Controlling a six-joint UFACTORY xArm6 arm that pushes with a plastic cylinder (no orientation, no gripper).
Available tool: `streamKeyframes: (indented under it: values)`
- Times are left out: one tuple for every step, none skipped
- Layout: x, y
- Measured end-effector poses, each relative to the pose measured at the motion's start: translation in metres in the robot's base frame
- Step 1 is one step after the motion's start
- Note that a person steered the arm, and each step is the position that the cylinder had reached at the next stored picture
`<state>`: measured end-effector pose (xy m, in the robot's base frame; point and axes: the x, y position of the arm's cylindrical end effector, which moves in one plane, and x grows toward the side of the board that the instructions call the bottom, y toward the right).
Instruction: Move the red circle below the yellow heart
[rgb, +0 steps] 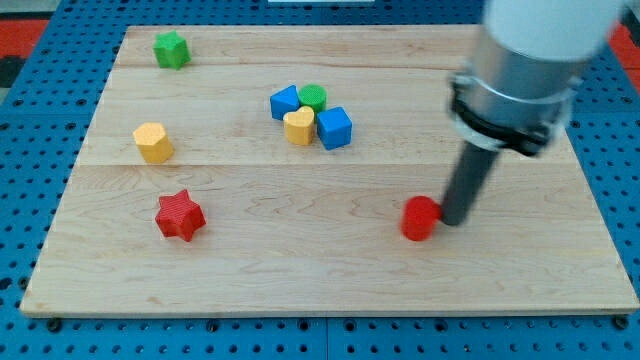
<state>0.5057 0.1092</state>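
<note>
Resting just off the view's left of my tip (455, 221), the red circle (420, 218) sat touching or all but touching the rod's lower end, a shade lower in the view. There was no claw on this arm, only the bare rod, so nothing was clenched or released.

The yellow heart (298, 127) lay well apart from my tip, up and toward the view's left, packed into a cluster: a blue block (286, 102) at its upper left, a green circle (313, 96) above it, a blue cube (334, 128) against its right side.

The arm came down from the view's top right, its pale body blurred, a dark collar beneath it, and the dark rod ran from there down to the surface (330, 270), leaning slightly toward the view's left.

Counted: two red blocks, the circle and a red star (180, 215) far to the view's left of my tip; two yellow, the heart and a yellow hexagon (153, 142); two blue; two green, the circle and a green star (171, 49) at the far top left. Eight blocks in all.
</note>
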Motion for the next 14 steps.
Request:
streamKeyframes:
  values:
    - [-0.019,-0.076]
    - [0.002,-0.013]
    - [0.034,0.003]
    - [0.024,-0.065]
    - [0.026,-0.079]
    - [0.061,-0.076]
    - [0.033,-0.111]
    - [-0.003,-0.12]
    - [0.035,-0.127]
    - [0.028,-0.173]
    - [0.0,-0.182]
    - [0.003,-0.168]
    - [0.043,-0.162]
    - [0.026,-0.151]
